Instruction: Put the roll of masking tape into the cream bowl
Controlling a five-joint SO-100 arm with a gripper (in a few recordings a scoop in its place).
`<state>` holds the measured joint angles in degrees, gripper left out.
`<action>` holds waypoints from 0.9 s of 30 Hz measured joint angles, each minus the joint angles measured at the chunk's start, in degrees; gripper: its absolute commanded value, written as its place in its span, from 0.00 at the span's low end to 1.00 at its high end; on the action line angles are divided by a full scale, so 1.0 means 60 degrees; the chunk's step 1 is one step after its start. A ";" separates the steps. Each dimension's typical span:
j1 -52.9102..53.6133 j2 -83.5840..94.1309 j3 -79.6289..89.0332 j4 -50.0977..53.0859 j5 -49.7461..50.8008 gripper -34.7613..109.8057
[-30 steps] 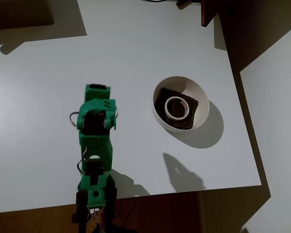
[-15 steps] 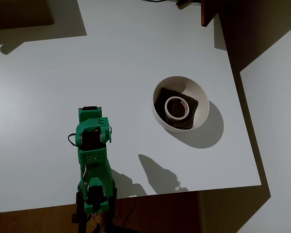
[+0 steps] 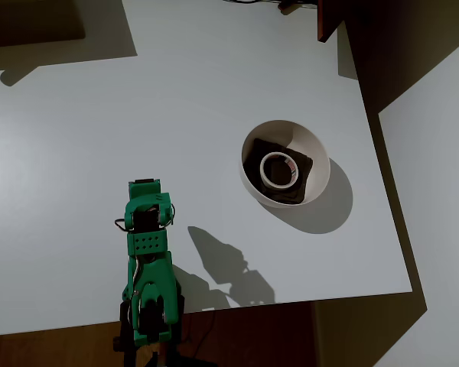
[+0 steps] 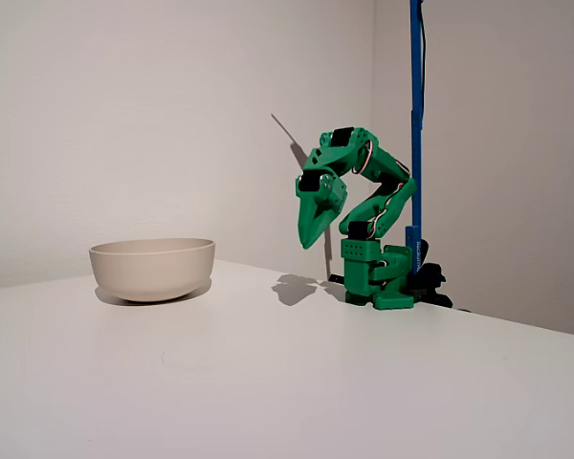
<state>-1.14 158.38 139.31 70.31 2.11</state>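
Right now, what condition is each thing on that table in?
roll of masking tape: lying flat inside the bowl, on the dark patch at its bottom.
cream bowl: upright on the table, holding the tape.
gripper: fingers together and pointing down, holding nothing, well clear of the bowl.
green arm: folded back over its base.
white table: carrying the bowl and the arm.

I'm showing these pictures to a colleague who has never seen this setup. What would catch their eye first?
Probably the bright green arm, folded back near its base at the table edge, its gripper pointing down above the surface, holding nothing. Next, the cream bowl to the right in the overhead view, with the roll of masking tape lying flat on the dark patch at its bottom.
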 measured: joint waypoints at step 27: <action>0.0176 0.5933 0.4556 0.1245 -0.0234 0.18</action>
<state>-0.09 193.97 166.64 77.78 0.70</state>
